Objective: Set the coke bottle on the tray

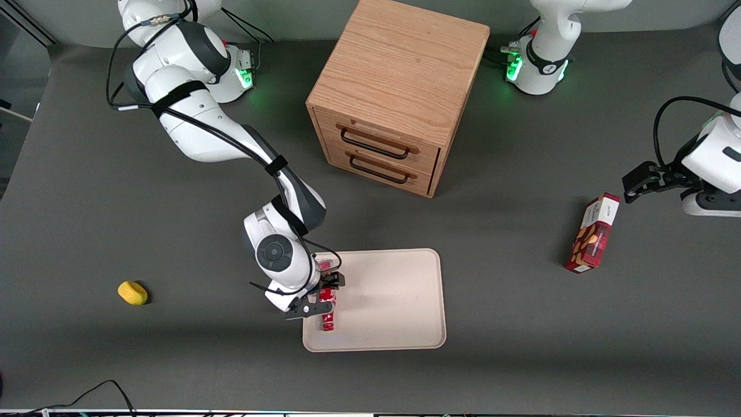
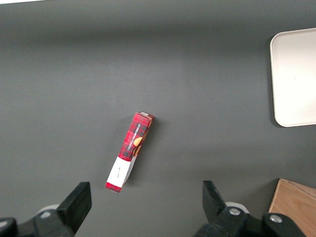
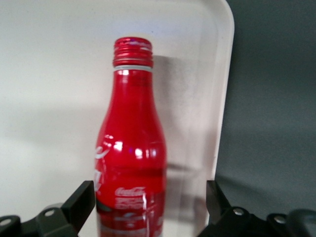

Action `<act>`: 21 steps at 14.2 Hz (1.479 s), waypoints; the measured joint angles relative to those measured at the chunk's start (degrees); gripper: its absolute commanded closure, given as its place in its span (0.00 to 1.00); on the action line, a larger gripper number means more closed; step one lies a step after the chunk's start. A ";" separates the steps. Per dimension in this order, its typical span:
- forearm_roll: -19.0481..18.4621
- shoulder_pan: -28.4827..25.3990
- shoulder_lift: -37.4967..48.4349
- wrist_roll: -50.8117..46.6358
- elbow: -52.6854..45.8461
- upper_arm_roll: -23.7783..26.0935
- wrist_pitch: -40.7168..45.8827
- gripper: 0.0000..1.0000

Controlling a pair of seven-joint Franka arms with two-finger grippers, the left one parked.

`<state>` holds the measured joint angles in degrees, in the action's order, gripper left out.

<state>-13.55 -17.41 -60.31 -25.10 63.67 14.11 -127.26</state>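
Note:
The red coke bottle [image 1: 327, 308] lies flat on the beige tray [image 1: 393, 301], close to the tray's edge toward the working arm's end, with its neck pointing toward the front camera. My right gripper [image 1: 325, 294] is low over the bottle's body with its fingers on either side of it. In the right wrist view the bottle [image 3: 131, 163] lies between the black fingers [image 3: 81, 202] of the gripper [image 3: 148, 205], close to one finger and with a clear gap to the other. The gripper is open. The tray [image 3: 49, 74] lies under the bottle.
A wooden two-drawer cabinet [image 1: 393, 92] stands farther from the front camera than the tray. A red-and-white snack box [image 1: 593, 234] lies toward the parked arm's end. A small yellow object [image 1: 132, 292] lies toward the working arm's end. The tray's corner [image 2: 296, 74] shows in the left wrist view.

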 measured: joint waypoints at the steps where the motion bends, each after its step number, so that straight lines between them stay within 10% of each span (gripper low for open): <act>1: 0.00 0.00 0.10 0.00 -0.07 0.00 0.02 0.00; 12: 4.68 0.43 6.77 -1.21 -0.71 -0.06 6.44 0.00; 21: 5.75 10.13 36.11 -7.88 18.92 -0.14 16.14 0.00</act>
<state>-7.79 -7.27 -24.20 -32.98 82.59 13.97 -111.12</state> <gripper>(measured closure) 0.000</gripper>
